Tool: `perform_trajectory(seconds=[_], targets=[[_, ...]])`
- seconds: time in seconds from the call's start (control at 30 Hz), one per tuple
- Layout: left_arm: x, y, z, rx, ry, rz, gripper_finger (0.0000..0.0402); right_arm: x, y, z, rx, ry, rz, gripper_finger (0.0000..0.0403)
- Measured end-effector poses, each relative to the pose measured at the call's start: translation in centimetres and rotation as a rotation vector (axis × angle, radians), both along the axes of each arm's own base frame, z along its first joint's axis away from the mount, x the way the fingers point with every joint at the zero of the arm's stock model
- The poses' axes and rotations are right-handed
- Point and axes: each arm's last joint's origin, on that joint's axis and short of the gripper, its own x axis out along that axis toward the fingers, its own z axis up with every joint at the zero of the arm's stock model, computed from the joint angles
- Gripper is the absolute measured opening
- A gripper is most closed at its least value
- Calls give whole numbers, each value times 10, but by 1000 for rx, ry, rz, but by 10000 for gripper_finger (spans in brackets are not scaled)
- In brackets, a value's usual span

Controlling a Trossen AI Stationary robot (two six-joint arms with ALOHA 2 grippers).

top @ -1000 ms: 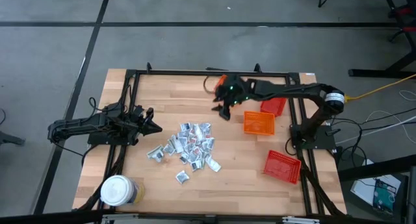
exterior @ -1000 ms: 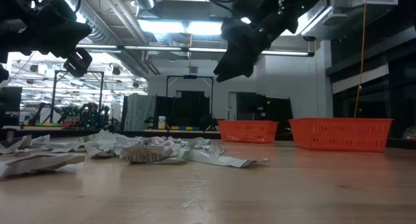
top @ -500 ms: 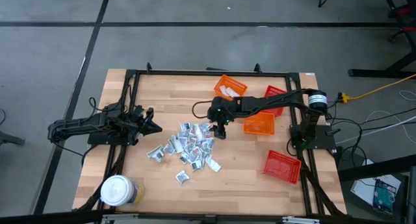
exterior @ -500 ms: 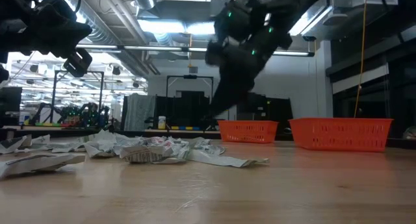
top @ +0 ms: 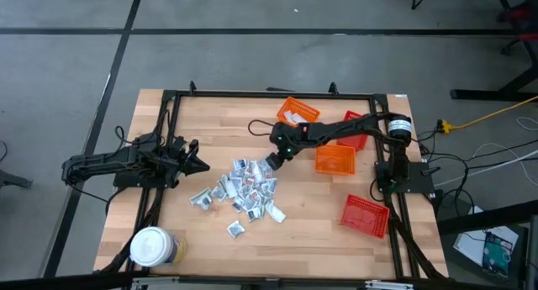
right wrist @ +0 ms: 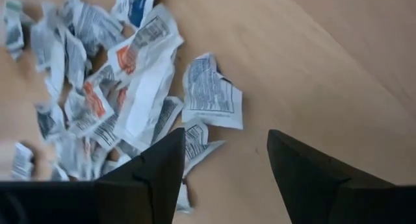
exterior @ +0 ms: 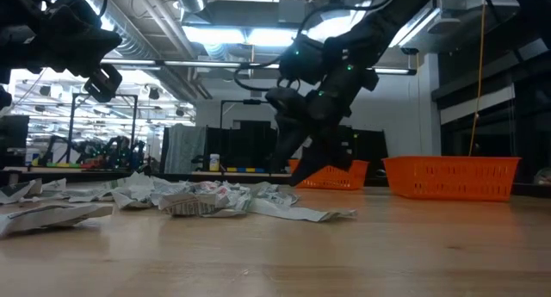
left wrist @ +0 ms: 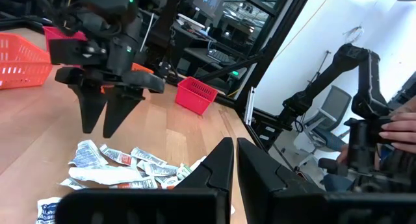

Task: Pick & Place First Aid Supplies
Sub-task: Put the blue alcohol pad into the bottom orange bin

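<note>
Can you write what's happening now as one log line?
right end effector: open, above sachets | left end effector: shut, waiting

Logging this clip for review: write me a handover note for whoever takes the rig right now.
Right hand: open, empty, poised over the top right edge of the packet pile.
Left hand: shut, empty, waiting left of the pile.
Done: at least one white packet lies in the far orange basket.
Left: nearly all packets are loose on the table; the near orange basket and the two red baskets look empty.
</note>
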Motion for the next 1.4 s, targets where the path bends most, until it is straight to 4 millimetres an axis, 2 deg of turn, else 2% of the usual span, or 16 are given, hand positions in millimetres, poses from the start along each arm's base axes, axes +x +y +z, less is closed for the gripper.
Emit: perform_trajectory(seconds=[0.17, 0.3, 0.73, 0.97, 1.4], targets=[[0, 0, 0, 0, 0, 0, 15, 2, -8, -12, 79, 10, -46, 218], [0, 0, 0, 0, 0, 0, 16, 10, -15, -20, 121, -48, -67, 218], [0, 0, 0, 0, 0, 0, 16, 10, -17, -23, 192, -44, -89, 209], [0, 0, 0, 0, 0, 0, 15, 9, -15, -25, 240, -30, -69, 146], [0, 0, 0, 0, 0, 0, 15, 10, -9, -26, 180, -44, 23, 20]])
